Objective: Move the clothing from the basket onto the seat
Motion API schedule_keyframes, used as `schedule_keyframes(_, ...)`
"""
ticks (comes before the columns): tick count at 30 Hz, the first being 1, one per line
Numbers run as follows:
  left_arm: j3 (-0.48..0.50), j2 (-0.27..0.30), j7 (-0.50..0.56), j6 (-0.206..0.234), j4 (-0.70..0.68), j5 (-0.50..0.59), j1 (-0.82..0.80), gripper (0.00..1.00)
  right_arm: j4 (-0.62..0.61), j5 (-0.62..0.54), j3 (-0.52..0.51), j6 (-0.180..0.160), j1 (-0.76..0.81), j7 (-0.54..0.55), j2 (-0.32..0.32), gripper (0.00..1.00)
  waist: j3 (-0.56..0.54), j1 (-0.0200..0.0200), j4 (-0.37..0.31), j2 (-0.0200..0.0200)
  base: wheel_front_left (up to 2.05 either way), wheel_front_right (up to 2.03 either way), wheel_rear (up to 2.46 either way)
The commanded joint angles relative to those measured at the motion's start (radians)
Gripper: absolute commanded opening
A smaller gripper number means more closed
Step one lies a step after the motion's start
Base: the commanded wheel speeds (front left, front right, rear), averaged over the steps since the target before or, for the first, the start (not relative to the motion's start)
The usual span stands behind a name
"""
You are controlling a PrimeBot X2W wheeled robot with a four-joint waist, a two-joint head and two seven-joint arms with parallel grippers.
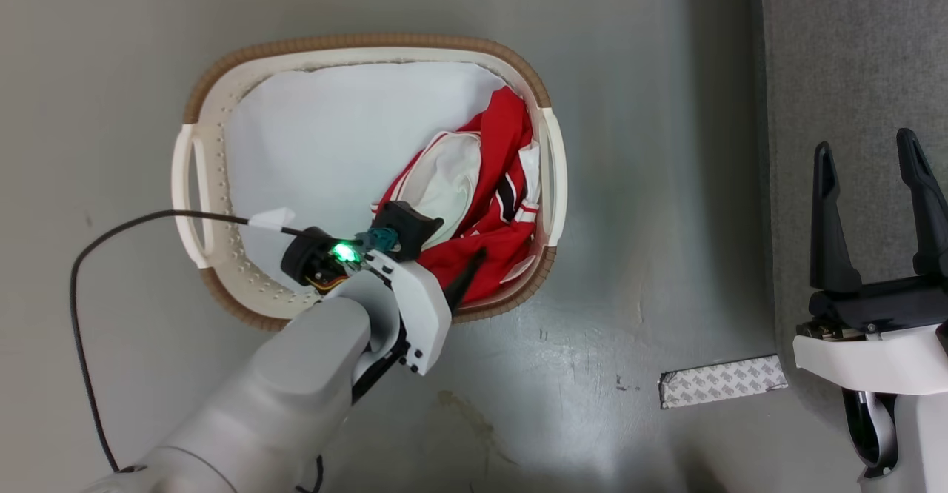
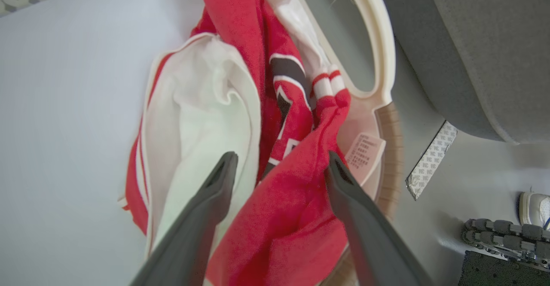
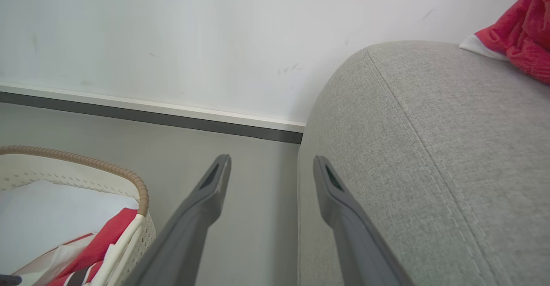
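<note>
The basket stands on the grey floor with its white liner showing. The red and white clothing lies bunched against its right wall. My left gripper reaches down into the basket, open. In the left wrist view its fingers straddle a red fold of the clothing, and I cannot tell whether they touch it. My right gripper stands open and empty by the edge of the grey seat. Another red garment lies on the seat. The right gripper points along the seat's rounded side.
A patterned strip of tape is stuck to the floor between basket and seat. A black cable loops over the floor at the left. Behind the basket runs a white wall with a dark baseboard.
</note>
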Motion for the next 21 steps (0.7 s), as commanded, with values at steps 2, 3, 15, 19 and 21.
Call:
schedule_keyframes(2,-0.026,0.003,0.005,0.001,0.002,-0.03,-0.012,1.0,-0.002,0.004,0.004,-0.003,-0.008,0.001,-0.001,1.0,0.013,-0.0001,-0.005,0.0,0.0,0.0,0.0)
schedule_keyframes(3,-0.039,0.004,0.006,0.001,0.004,-0.041,-0.018,1.0,-0.002,0.005,0.006,-0.003,-0.008,0.001,-0.001,1.0,0.016,-0.0001,-0.007,0.0,0.0,0.0,0.0)
schedule_keyframes(15,-0.125,0.008,-0.053,0.001,0.011,-0.119,-0.039,0.0,0.015,0.012,0.006,-0.003,-0.012,0.001,-0.001,1.0,-0.019,-0.0001,-0.015,0.0,0.0,0.0,0.0)
schedule_keyframes(19,-0.114,0.03,-0.082,0.001,-0.024,-0.172,-0.005,0.0,0.04,0.021,0.028,-0.003,-0.013,0.001,-0.001,1.0,-0.098,-0.0001,-0.008,0.0,0.0,0.0,0.0)
schedule_keyframes(21,-0.097,0.045,-0.088,0.001,-0.052,-0.186,0.01,0.0,0.051,0.025,0.036,-0.003,-0.01,0.001,-0.001,1.0,-0.151,-0.0001,-0.003,0.0,0.0,0.0,0.0)
